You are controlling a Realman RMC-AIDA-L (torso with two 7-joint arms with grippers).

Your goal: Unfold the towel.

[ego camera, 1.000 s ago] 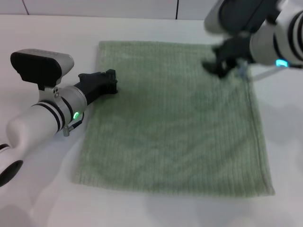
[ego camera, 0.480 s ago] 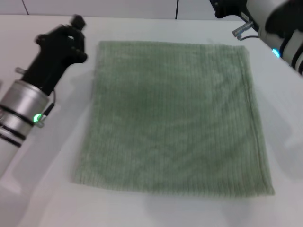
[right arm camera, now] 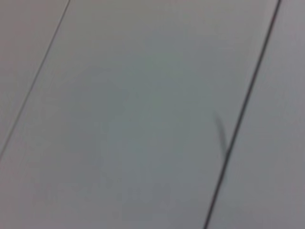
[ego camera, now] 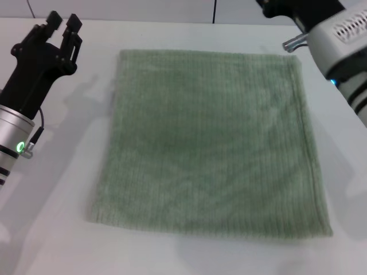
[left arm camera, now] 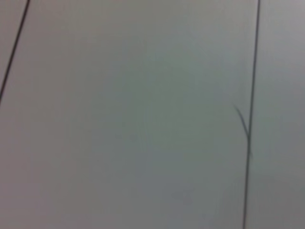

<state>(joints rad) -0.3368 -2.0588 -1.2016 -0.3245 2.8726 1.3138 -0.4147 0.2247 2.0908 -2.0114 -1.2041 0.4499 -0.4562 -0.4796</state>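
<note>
The towel (ego camera: 209,140) is a pale sage-green ribbed cloth that lies spread flat in one layer on the white table (ego camera: 57,229), its hemmed edges showing all round. My left gripper (ego camera: 63,22) is open and empty, raised above the table to the left of the towel's far left corner and pointing away from me. My right gripper (ego camera: 281,7) is raised at the towel's far right corner and is cut off by the head view's top edge. Neither gripper touches the towel. Both wrist views show only pale panels with dark seams.
A pale panelled wall (ego camera: 143,8) with dark seams stands behind the table. Bare table top lies to the left (ego camera: 51,172) and right (ego camera: 344,172) of the towel and along its near edge.
Both grippers have lifted away from the towel: the left one up and to the left, the right one up and out past the picture's top. The towel now lies flat.
</note>
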